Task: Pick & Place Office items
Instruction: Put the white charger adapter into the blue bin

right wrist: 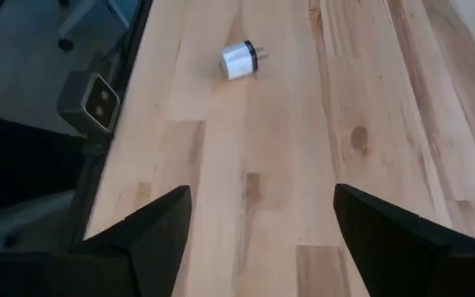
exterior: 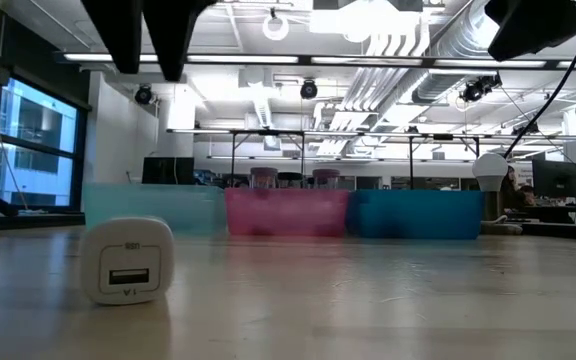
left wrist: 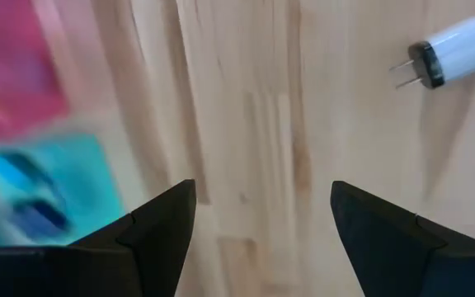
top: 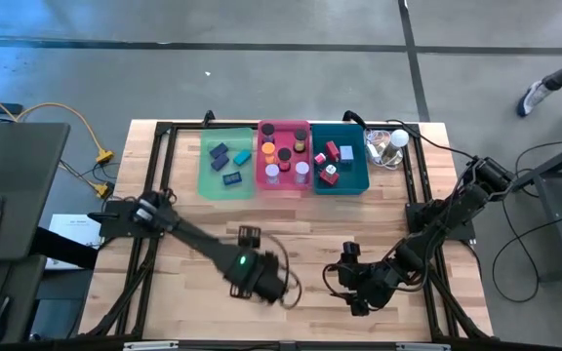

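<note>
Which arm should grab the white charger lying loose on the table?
Probably left. The white charger lies close past the open left gripper in its wrist view, though off to one side. The right gripper, also open, sees it farther up the table.

An open-plan lab or workshop floor: exposed ceiling ducts (exterior: 408, 45) and hanging lamps (exterior: 275, 22) fill the top of the low view, monitors (exterior: 553, 180) stand at far right, and grey concrete floor (top: 261, 78) surrounds the wooden table (top: 301, 234).

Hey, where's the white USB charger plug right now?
The white charger plug lies alone on the bare wooden table, at the left of the low view, well in front of the green tray and outside all three trays.
</note>
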You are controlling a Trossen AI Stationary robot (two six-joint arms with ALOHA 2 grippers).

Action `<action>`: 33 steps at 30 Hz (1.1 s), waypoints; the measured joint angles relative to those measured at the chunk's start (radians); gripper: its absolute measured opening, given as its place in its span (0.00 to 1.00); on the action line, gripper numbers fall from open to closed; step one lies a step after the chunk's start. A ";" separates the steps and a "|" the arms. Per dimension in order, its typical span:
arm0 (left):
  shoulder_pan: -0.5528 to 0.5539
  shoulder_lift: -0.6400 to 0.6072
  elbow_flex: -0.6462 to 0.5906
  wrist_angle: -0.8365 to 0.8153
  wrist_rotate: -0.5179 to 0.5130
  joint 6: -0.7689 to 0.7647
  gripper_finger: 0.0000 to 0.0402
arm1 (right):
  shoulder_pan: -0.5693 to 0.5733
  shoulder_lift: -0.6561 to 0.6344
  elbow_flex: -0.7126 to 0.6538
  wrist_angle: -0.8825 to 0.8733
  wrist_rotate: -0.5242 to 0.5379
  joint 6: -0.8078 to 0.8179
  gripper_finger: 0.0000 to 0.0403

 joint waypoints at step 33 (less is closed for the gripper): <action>-0.122 0.198 -0.001 0.339 0.016 0.539 0.68 | -0.001 0.000 0.000 0.097 0.001 0.014 0.71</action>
